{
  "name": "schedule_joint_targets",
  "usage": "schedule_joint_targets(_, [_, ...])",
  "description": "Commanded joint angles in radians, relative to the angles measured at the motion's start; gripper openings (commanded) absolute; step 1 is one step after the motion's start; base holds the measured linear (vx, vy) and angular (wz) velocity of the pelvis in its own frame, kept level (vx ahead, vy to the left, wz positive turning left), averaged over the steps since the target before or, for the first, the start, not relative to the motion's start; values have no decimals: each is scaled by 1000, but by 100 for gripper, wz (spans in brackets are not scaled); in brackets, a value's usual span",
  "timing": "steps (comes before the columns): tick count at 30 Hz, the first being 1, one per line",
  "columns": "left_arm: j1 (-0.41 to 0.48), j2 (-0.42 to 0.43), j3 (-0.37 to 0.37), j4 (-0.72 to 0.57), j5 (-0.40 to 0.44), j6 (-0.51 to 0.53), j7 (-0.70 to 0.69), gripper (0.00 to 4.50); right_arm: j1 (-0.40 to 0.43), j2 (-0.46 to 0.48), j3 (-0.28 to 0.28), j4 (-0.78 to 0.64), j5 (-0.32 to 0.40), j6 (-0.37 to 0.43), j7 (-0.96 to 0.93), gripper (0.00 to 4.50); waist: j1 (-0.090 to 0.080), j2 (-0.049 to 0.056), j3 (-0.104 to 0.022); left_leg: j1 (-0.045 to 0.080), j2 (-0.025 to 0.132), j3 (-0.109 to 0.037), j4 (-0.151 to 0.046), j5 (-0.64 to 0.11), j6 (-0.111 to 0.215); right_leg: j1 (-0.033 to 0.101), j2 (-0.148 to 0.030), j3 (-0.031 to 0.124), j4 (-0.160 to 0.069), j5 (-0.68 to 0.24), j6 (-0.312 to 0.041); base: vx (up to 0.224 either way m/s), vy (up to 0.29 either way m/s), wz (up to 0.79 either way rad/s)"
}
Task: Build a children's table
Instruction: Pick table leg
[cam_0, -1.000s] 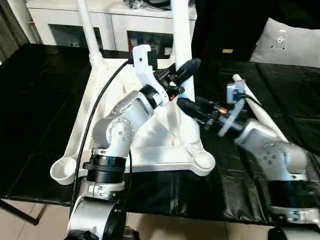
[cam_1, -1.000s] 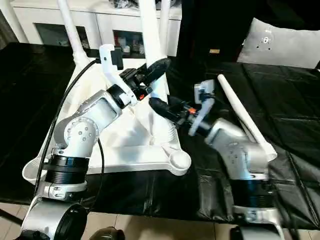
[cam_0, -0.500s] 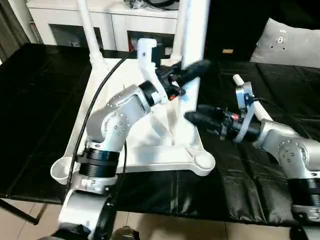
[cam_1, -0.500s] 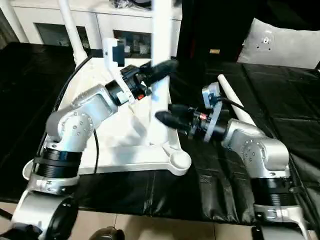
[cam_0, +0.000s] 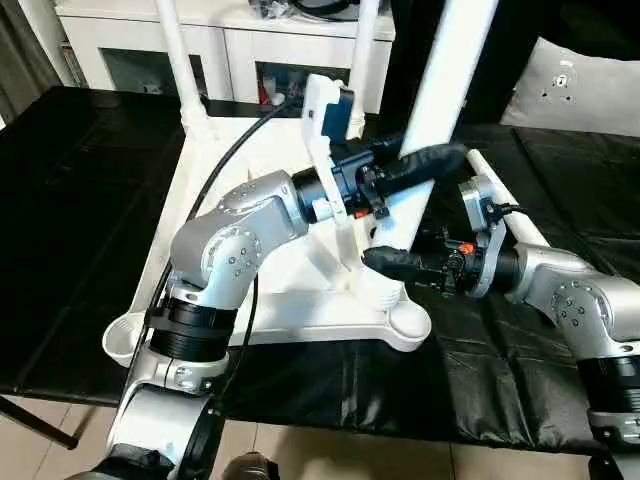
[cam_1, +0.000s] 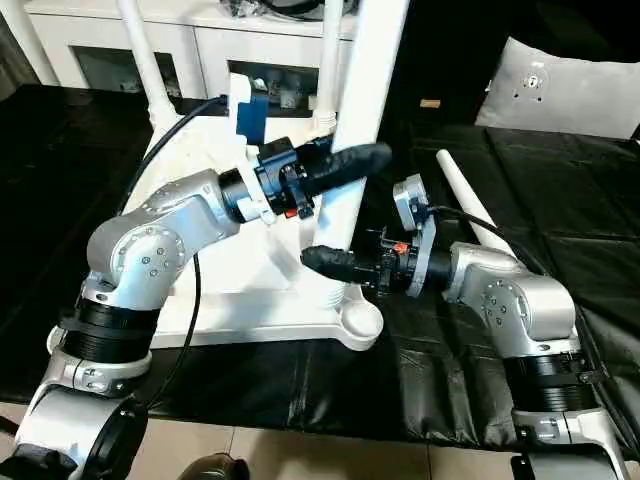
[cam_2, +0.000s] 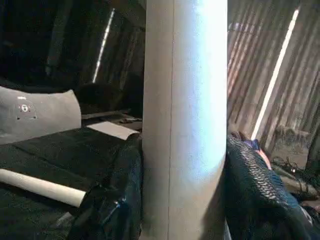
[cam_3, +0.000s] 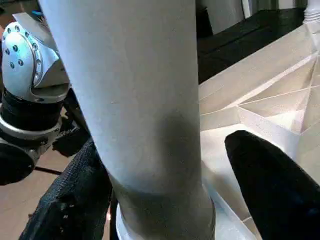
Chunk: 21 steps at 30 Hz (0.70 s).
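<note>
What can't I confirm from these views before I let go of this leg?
- Seating of the leg in its corner socket: the joint is cut off by the picture's edge in the right wrist view and hidden behind the right gripper in the eye views.
- Leg's top end: cut off by the upper edge in both eye views.
- Left gripper far finger: hidden behind the leg in the eye views.

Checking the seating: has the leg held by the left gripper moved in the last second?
Yes. The leg has tilted rightward.
</note>
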<state>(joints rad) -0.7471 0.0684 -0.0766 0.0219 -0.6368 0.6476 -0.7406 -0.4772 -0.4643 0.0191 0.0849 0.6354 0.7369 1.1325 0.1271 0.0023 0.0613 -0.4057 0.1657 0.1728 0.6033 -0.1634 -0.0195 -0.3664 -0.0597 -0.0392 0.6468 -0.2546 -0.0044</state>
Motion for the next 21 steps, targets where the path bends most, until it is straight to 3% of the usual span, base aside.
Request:
schedule_joint_targets(1, [3, -1, -15, -31, -16, 3, -16, 181, -26, -5, 6, 1, 3, -5, 7, 364, 3, -19, -76, 28, 63, -19, -52, -42, 70, 42, -89, 39, -69, 95, -251, 0, 0, 0])
schedule_joint_targets(4, [6, 2, -24, -32, -11, -1, -17, 181, -26, 0, 10, -3, 11, 5, 27, 364, 4, -19, -77, 27, 62, -19, -51, -34, 74, 42, -88, 39, -67, 106, -251, 0, 0, 0])
schedule_joint_targets(21, [12, -5, -26, -31, 2, -4, -14, 180, -21, 17, 20, 11, 11, 2, 36, 215, 16, -20, -79, 28, 63, -19, -50, -32, 68, 42, -88, 39, -64, 112, -247, 0, 0, 0])
